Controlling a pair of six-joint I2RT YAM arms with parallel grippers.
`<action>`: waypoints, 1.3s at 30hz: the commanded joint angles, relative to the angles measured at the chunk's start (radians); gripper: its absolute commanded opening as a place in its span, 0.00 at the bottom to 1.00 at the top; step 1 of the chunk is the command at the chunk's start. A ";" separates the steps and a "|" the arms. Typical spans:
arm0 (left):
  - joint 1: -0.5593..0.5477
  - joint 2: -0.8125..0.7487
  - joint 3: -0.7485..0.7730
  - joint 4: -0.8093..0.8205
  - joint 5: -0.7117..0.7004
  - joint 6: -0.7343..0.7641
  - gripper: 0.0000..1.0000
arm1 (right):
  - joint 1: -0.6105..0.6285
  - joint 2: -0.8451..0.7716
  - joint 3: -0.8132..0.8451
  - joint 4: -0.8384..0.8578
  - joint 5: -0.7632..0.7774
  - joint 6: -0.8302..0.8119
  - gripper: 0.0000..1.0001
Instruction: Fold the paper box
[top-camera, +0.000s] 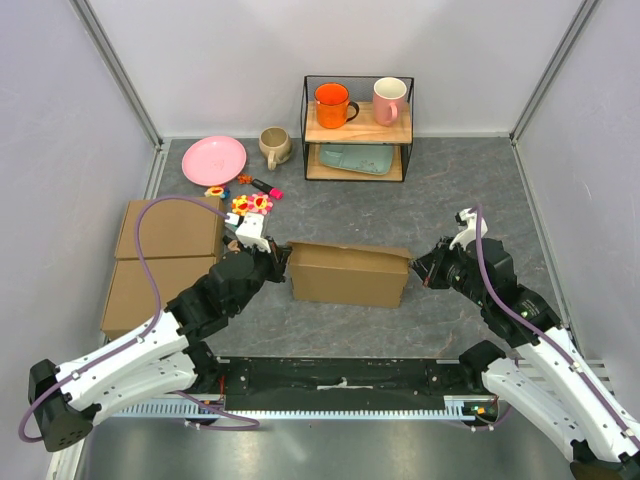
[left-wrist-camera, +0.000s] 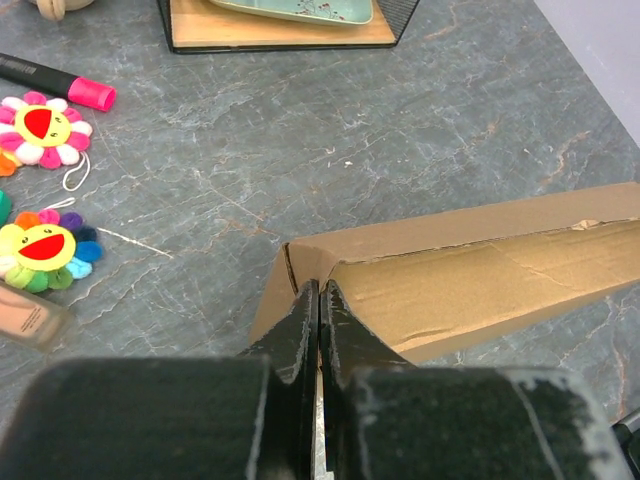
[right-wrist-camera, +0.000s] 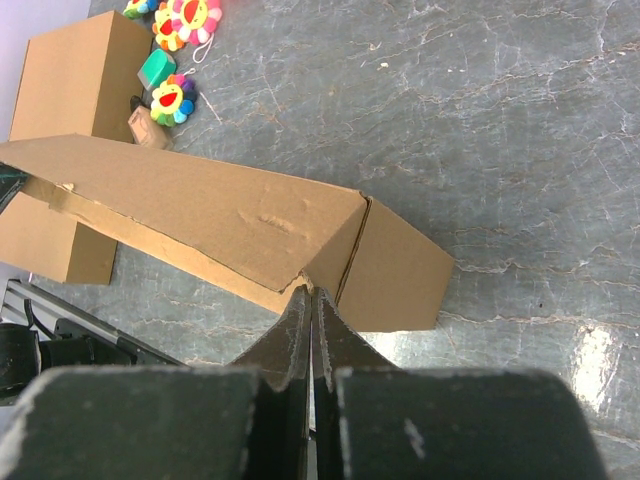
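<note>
The left hand meets the left end of the paper box, fingers together; a pinched edge cannot be confirmed. The box lies central on the tabletop, long axis running left to right between both hands. The right hand, fingers together, sits at the right end; neither hand is nearer.

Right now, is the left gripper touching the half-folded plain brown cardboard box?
Touching. The left wrist view shows the left gripper, shut, meeting the brown cardboard box at its end corner.
</note>
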 joint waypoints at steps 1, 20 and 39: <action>-0.003 -0.005 -0.032 0.086 0.043 -0.008 0.02 | 0.005 0.013 -0.040 -0.101 0.001 0.008 0.00; -0.004 -0.090 -0.257 0.071 0.051 -0.168 0.02 | 0.005 0.018 0.006 -0.101 0.013 0.007 0.00; -0.004 -0.113 -0.063 0.000 -0.021 -0.088 0.24 | 0.005 0.030 0.001 -0.096 0.012 -0.001 0.00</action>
